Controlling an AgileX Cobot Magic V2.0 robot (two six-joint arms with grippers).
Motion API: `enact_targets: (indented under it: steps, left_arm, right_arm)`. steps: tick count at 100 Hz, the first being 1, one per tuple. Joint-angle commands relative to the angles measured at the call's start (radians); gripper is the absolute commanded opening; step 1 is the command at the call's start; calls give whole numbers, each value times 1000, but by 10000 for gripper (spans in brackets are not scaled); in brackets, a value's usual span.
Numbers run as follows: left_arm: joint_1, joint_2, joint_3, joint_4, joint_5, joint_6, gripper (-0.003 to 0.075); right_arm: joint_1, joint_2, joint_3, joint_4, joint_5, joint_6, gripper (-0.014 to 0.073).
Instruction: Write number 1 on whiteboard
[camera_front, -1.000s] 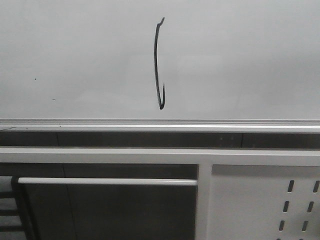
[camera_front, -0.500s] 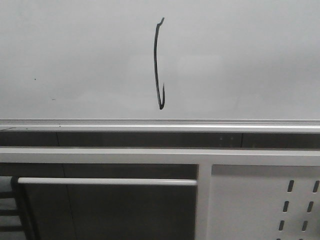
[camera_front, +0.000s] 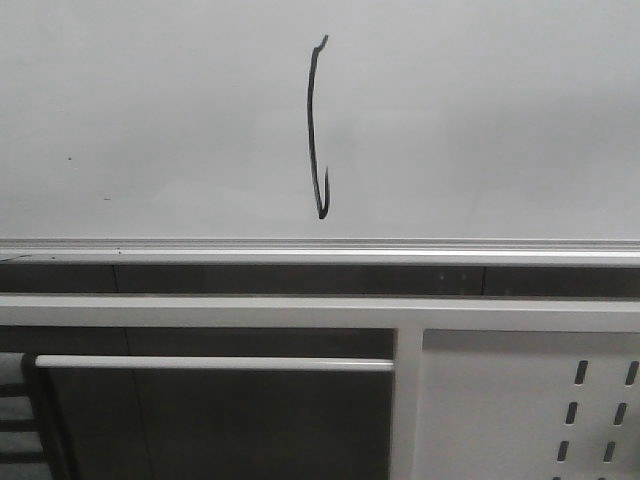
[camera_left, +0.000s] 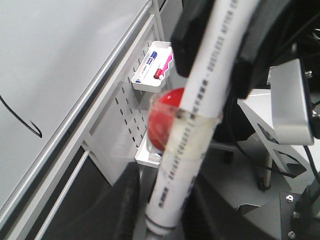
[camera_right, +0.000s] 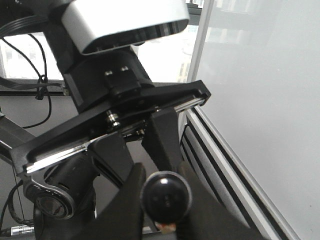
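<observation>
One number 1 (camera_front: 318, 130) on one whiteboard (camera_front: 480, 120), left claw (camera_left: 162, 220) part open around one marker (camera_left: 192, 120), right claw's state unclear.

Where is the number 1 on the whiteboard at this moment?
In the front view, the number 1 stands near the middle of the whiteboard, its hook ending just above the silver rail.

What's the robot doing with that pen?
The robot has drawn the number 1 on the whiteboard: a thin black stroke standing above the silver rail. No arm shows at the board in the front view. The left end effector is part open around a white marker pen away from the board. The right end effector is shut on a dark round-ended object, also off the board. A small tray on the perforated panel holds more markers.
</observation>
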Motion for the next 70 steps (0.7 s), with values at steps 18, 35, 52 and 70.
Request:
enact_targets:
  steps: [18, 35, 52, 70]
  left_arm:
    - [-6, 14, -47, -63, -57, -9, 171]
    - [-6, 14, -68, -63, -29, -9, 171]
    - [-6, 14, -70, -63, 0, -12, 171]
    - [-6, 14, -70, -46, 4, -14, 169]
  right_arm:
    - [1, 7, -37, -19, 0, -6, -79]
    - [1, 14, -37, 14, -40, -23, -79]
    - [1, 14, -37, 28, -42, -32, -79]
    - [1, 14, -37, 28, -36, -32, -79]
